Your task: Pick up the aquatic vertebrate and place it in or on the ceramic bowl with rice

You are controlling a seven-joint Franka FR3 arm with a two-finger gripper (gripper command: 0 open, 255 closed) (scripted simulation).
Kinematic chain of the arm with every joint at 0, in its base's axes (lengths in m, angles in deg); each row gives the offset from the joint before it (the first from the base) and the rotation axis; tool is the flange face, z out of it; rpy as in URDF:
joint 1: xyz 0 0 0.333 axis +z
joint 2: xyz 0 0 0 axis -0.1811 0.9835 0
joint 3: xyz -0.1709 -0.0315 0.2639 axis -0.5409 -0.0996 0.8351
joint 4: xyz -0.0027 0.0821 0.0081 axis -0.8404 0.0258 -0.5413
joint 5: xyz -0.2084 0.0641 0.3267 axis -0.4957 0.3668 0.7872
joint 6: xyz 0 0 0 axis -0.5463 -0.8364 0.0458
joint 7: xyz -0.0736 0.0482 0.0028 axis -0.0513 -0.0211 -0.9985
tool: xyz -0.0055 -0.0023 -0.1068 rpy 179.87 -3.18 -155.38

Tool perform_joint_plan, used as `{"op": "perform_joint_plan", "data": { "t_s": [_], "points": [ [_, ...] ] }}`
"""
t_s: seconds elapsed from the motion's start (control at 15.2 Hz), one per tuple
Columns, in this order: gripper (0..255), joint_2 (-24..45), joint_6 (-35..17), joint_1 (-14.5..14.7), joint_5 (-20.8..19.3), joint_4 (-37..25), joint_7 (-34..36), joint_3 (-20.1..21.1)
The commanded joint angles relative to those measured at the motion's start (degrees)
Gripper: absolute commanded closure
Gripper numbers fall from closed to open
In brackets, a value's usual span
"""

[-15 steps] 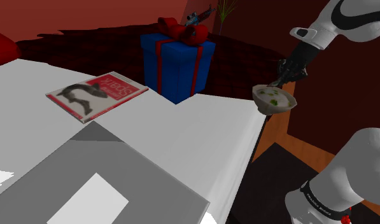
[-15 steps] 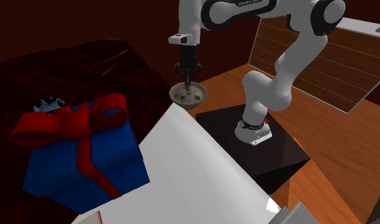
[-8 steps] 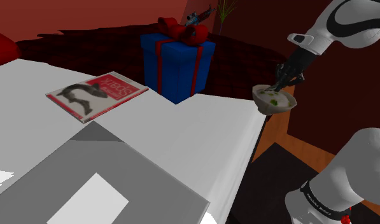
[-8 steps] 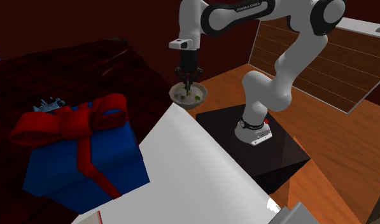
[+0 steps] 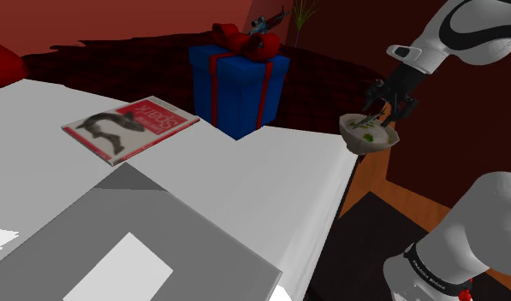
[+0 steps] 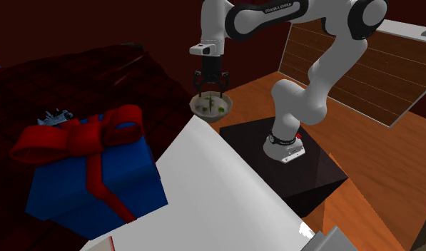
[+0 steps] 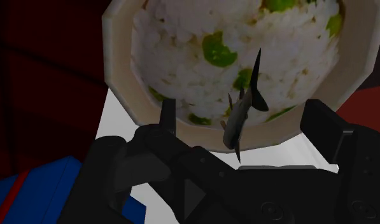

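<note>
The black gripper (image 5: pixel 383 104) is held just above the cream bowl of rice (image 5: pixel 370 138), which is set at the white table's (image 5: pixel 270 184) far corner, on the shoulder view's right. The jaws are spread wide and nothing is gripped. The small grey fish (image 7: pixel 242 113) is seen between the fingers, untouched by them, over the rice by the bowl's rim. A blue gift box (image 5: pixel 238 85) is placed further left.

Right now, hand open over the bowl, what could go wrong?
The fish is at the rim of the bowl, not the middle of the rice; it could slip out. The bowl stands on the very corner of the table, so a nudge from the hand might tip it off.
</note>
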Motion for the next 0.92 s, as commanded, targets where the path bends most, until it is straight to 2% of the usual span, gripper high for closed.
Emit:
{"op": "perform_joint_plan", "data": {
  "t_s": [0.0, 0.07, 0.33, 0.86],
  "points": [
    [0, 0.00, 0.00, 0.00, 0.00, 0.00, 0.00, 0.00],
    [0, 0.00, 0.00, 0.00, 0.00, 0.00, 0.00, 0.00],
    [0, -0.32, 7.38, -0.07, 0.10, -7.08, 0.01, 0.29],
    [0, -0.31, 7.38, -0.07, 0.11, -7.08, 0.01, 0.30]
  ]
}}
